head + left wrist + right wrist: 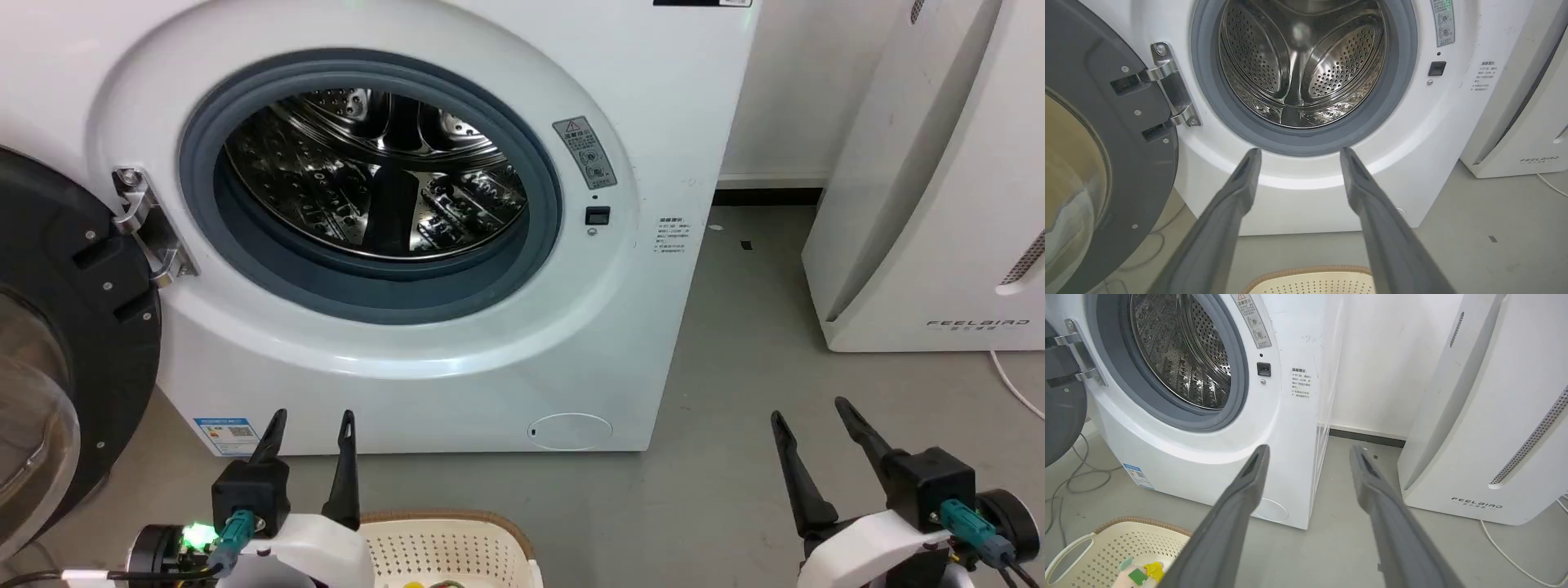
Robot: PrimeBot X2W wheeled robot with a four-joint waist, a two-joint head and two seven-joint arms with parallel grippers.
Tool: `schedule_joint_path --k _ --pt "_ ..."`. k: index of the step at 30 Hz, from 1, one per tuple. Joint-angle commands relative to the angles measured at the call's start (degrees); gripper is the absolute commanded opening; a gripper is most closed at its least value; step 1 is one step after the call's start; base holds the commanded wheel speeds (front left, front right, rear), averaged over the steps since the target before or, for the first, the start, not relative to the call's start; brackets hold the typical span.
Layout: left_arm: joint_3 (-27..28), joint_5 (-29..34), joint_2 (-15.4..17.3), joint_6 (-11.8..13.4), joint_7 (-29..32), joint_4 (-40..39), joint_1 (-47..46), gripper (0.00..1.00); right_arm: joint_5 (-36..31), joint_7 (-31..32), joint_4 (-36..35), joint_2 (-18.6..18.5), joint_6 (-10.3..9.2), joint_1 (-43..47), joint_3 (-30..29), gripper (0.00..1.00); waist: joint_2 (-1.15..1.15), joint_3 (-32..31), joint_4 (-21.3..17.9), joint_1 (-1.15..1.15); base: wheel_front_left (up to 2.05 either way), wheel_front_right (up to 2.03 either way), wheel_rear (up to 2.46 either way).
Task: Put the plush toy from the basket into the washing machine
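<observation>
Fingers of both arms, the left fingers (346,465) and the right fingers (796,474), are apart and empty. The small yellow-and-pink plush toy (1141,573) lies in the cream perforated plastic basket (1106,539), before the big white front-loading washing machine (457,376), its door (73,327) open. I judge grasping is not begun; next, one arm must reach down to the toy.

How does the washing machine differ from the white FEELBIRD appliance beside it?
The washing machine has a round grey-gasketed porthole opening onto a steel drum; the FEELBIRD appliance has a closed front. The washing machine's front stands upright; the FEELBIRD appliance's front slants. The washing machine's black-framed door hangs open; no door is visible on the FEELBIRD appliance. Both are white, standing on the grey floor.
</observation>
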Motion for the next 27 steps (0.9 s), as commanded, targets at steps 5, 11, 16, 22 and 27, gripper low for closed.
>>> schedule_joint_path --k 5,11,16,22,27 --pt "-0.5 -0.5 0.0 0.4 -1.0 1.0 -0.1 1.00 0.5 -1.0 -0.3 0.0 0.00 0.0 -0.4 1.00 0.00 0.3 -0.1 0.00 0.00 0.00 0.00" --pt "-1.1 -1.1 0.0 0.7 -1.8 2.6 -0.6 1.00 0.4 -1.7 -0.7 0.0 -0.01 -0.1 -0.8 1.00 0.00 1.1 -0.2 0.00 0.00 0.00 0.00" --pt "-1.5 -1.6 0.0 0.8 -2.2 4.1 -1.2 1.00 0.4 -2.2 -0.9 0.0 -0.01 -0.3 -0.7 1.00 0.00 1.8 -0.3 0.00 0.00 0.00 0.00" --pt "-2.0 -2.3 0.0 0.8 -3.0 7.0 -2.6 1.00 0.2 -2.9 -1.6 0.0 -0.01 -0.7 -0.8 1.00 0.00 3.3 -0.4 0.00 0.00 0.00 0.00" --pt "-2.4 -2.8 0.0 0.8 -3.6 9.5 -4.2 1.00 0.1 -3.5 -2.2 0.0 -0.01 -1.2 -0.8 1.00 0.00 5.0 -0.5 0.00 0.00 0.00 0.00"
